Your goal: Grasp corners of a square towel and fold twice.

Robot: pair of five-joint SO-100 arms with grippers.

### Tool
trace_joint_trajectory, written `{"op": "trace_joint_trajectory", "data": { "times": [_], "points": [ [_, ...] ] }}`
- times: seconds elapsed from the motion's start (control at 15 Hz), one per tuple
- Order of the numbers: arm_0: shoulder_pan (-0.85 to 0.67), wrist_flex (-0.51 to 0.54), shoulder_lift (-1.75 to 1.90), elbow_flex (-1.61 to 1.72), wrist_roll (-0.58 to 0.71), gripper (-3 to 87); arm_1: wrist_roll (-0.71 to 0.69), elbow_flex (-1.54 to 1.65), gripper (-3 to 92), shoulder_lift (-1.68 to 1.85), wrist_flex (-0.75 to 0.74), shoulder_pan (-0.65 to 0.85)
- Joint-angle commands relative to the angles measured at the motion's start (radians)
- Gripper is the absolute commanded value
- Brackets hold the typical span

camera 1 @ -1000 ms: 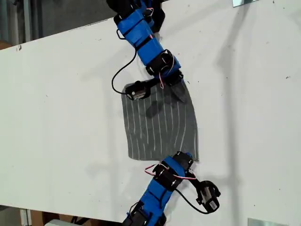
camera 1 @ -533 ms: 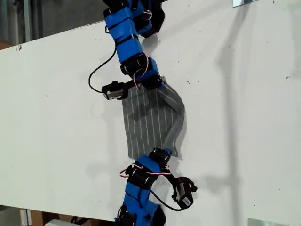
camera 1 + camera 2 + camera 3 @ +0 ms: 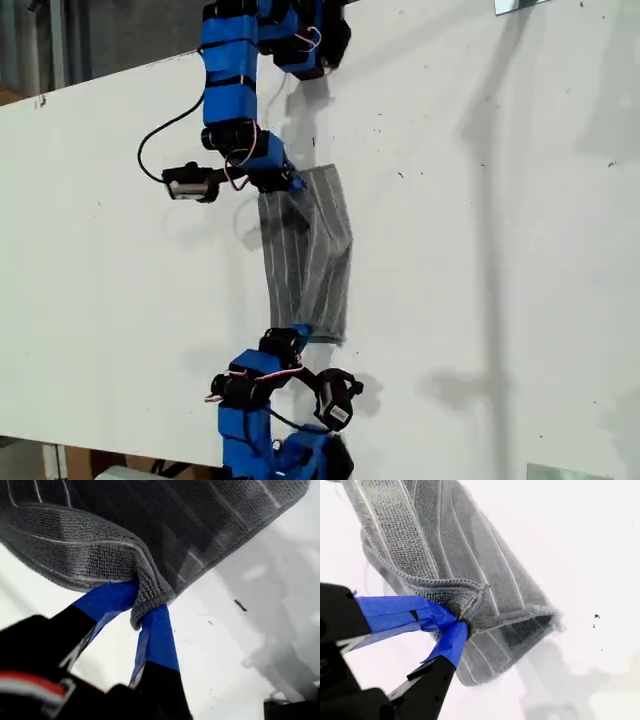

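Observation:
The grey white-striped towel lies on the white table, doubled over into a narrow strip. In the exterior view one blue arm's gripper holds a corner at the strip's upper end. Another arm's gripper holds a corner at its lower end. The wrist views do not show which arm is which. My first gripper is shut on a bunched hemmed corner of the towel, lifted off the table. My second gripper is shut on another corner, above the towel's lower layer.
The white table stretches wide on the exterior view's right and left of the towel. Cables and servo blocks hang beside both wrists. Small dark specks mark the table. A metal bracket sits at the exterior view's top right.
Both grippers moved toward the exterior view's left, carrying the towel's right-hand corners over it. The spread towel is now doubled into a narrow strip.

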Motion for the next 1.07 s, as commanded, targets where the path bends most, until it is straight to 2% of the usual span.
{"op": "trace_joint_trajectory", "data": {
  "times": [0.0, 0.2, 0.47, 0.67, 1.0],
  "points": [
    [-0.084, -0.098, 0.156, 0.149, 0.021, -0.2, -0.06, 0.026, -0.1, 0.041, -0.063, 0.089],
    [-0.199, -0.163, 0.212, 0.305, 0.043, -0.2, -0.126, 0.023, -0.1, -0.048, -0.137, 0.163],
    [-0.345, -0.209, 0.199, 0.382, 0.118, -0.2, -0.209, -0.061, -0.1, -0.199, -0.14, 0.245],
    [-0.311, -0.232, 0.198, 0.411, 0.101, -0.2, -0.207, -0.069, -0.1, -0.207, -0.129, 0.219],
    [-0.224, -0.202, 0.206, 0.426, 0.063, -0.2, -0.184, -0.067, -0.1, -0.17, -0.083, 0.132]
  ]
}}
